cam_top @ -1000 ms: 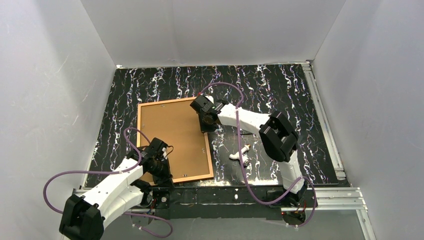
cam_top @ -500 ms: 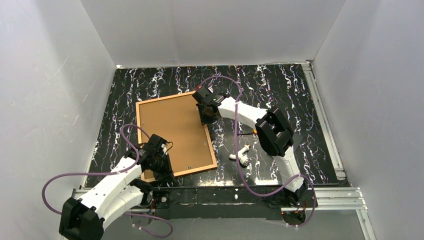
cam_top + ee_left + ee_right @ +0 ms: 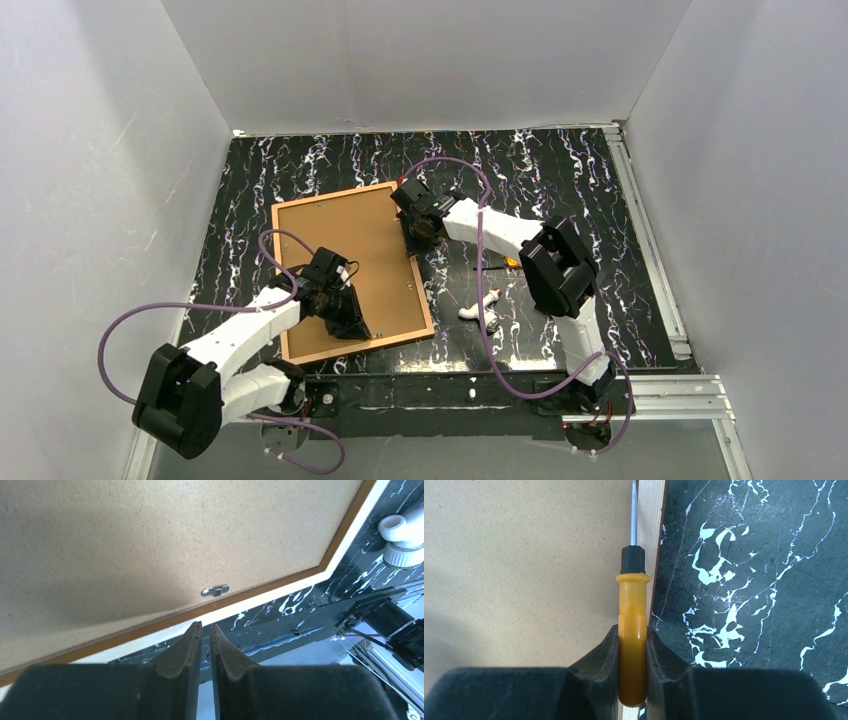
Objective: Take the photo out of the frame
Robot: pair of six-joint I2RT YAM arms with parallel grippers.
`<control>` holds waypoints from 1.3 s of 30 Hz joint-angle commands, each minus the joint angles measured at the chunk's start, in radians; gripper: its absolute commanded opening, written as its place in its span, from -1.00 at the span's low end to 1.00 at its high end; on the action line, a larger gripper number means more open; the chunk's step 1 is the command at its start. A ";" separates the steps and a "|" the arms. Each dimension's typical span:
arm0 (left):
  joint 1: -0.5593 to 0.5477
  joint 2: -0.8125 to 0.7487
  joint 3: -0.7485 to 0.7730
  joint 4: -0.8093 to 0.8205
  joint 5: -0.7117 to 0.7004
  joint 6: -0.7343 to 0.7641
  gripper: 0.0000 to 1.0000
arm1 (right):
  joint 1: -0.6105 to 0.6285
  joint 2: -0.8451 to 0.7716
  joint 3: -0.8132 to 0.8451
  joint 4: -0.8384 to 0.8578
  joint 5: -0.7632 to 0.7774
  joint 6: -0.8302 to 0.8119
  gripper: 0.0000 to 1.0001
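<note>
The frame [image 3: 330, 240] lies face down on the dark marbled table, its tan cork-like back [image 3: 150, 540] up. The photo is hidden beneath that back. My right gripper [image 3: 413, 232] is at the frame's far right edge, shut on a yellow-handled screwdriver [image 3: 632, 610]. The screwdriver's thin shaft runs along the seam between the back and the wooden rim [image 3: 655, 530]. My left gripper [image 3: 350, 322] hovers over the near part of the back. In the left wrist view its jaws [image 3: 205, 626] stand a narrow slit apart with nothing between them, near a small metal tab [image 3: 215, 590].
A small white plastic piece [image 3: 482, 305] lies on the table right of the frame, with a small orange bit [image 3: 510, 262] beyond it. The metal rail [image 3: 470, 385] and the arm bases line the near edge. White walls close in the other sides.
The frame has turned slightly, its far edge swinging left. My left gripper has moved from the near left corner rightward onto the back and its jaws have parted a little. The right gripper moved farther away.
</note>
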 commanded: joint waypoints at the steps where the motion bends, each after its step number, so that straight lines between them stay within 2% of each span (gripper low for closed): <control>1: 0.004 0.029 -0.056 -0.012 -0.002 0.028 -0.83 | -0.001 -0.042 -0.003 -0.010 -0.011 0.001 -0.97; 7: 0.005 0.013 -0.146 -0.009 -0.022 -0.007 -1.00 | -0.001 -0.027 0.003 -0.034 0.011 0.040 -0.97; 11: 0.004 0.010 -0.179 -0.033 -0.043 -0.021 -1.00 | 0.005 -0.010 -0.016 -0.010 0.036 0.075 -0.97; 20: 0.004 -0.013 -0.187 -0.114 -0.098 0.000 -1.00 | -0.066 0.203 0.314 -0.063 0.012 -0.032 -0.97; 22: 0.004 -0.021 -0.188 -0.126 -0.103 0.001 -1.00 | -0.067 0.179 0.277 -0.063 -0.006 -0.042 -0.97; 29: 0.004 -0.037 -0.199 -0.120 -0.093 -0.001 -1.00 | -0.041 -0.075 -0.072 0.050 -0.045 -0.005 -0.97; 32: 0.004 -0.041 -0.195 -0.129 -0.092 0.004 -1.00 | -0.015 -0.108 -0.098 0.056 -0.026 -0.003 -0.97; 39: 0.003 -0.041 -0.178 -0.150 -0.106 0.004 -1.00 | -0.006 -0.055 -0.048 -0.031 0.040 0.074 -0.97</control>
